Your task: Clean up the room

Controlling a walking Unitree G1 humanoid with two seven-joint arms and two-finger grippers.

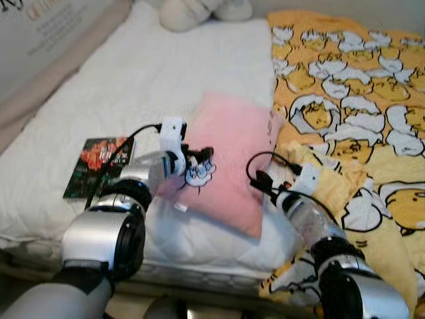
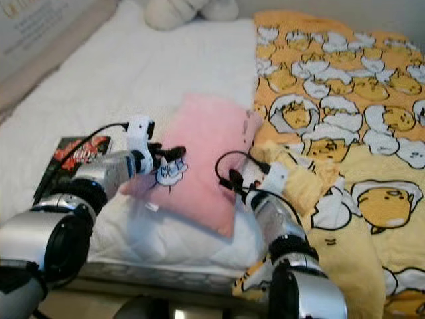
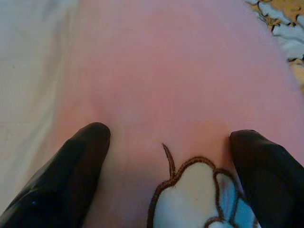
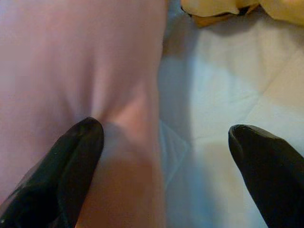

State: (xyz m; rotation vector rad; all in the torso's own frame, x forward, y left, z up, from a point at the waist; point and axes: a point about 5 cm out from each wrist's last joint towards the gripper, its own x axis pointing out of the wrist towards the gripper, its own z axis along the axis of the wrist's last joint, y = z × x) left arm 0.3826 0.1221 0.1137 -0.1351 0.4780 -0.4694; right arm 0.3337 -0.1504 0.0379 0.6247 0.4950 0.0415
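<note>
Silver shoulder joints of both arms fill the foreground, cut off by the frame's lower edge. Beyond them lies the pink pillow (image 1: 229, 156), soft and rectangular, on the white quilted mattress (image 1: 146, 73), its far corner touching the yellow cartoon-egg blanket (image 1: 358, 100). An embroidered white-and-blue figure outlined in brown sits on its near left corner, partly hidden by the left gripper (image 3: 168, 142), whose 2 black fingers are spread over the fabric either side of the embroidery. The right gripper (image 4: 164, 135) is spread too, 1 finger denting the pillow's right edge, the other over the mattress. A book (image 1: 98, 166) with a red flowery cover lies left of the pillow, partly hidden by the left arm. Blurred plush shapes (image 1: 199, 10) sit at the bed's far end.
</note>
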